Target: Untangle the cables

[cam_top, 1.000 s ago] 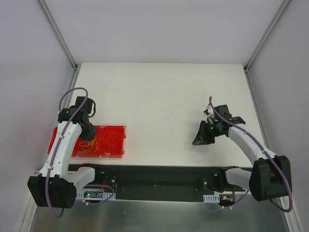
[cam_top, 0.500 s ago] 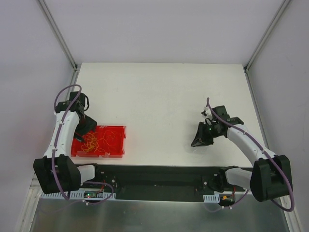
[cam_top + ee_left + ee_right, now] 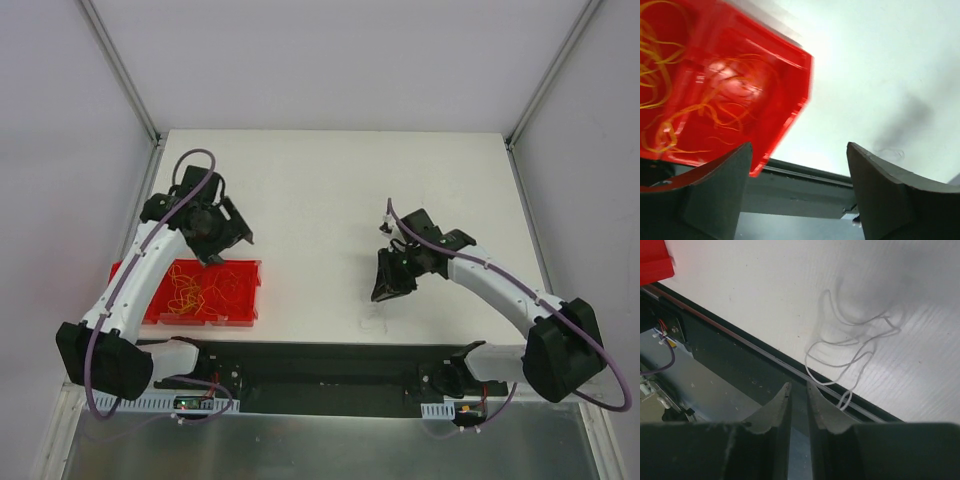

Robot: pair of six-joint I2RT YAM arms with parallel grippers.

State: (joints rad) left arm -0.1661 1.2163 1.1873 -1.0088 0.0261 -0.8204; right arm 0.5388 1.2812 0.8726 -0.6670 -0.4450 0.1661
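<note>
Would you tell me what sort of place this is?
Probably a robotics lab test cell: a white table enclosed by plain walls, left arm and right arm bolted at its near edge, red tray of thin cables.

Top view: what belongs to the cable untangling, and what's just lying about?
Job: orange-yellow wires in the red tray; whitish wire loose on the table.
Lying about: purple arm cables.
</note>
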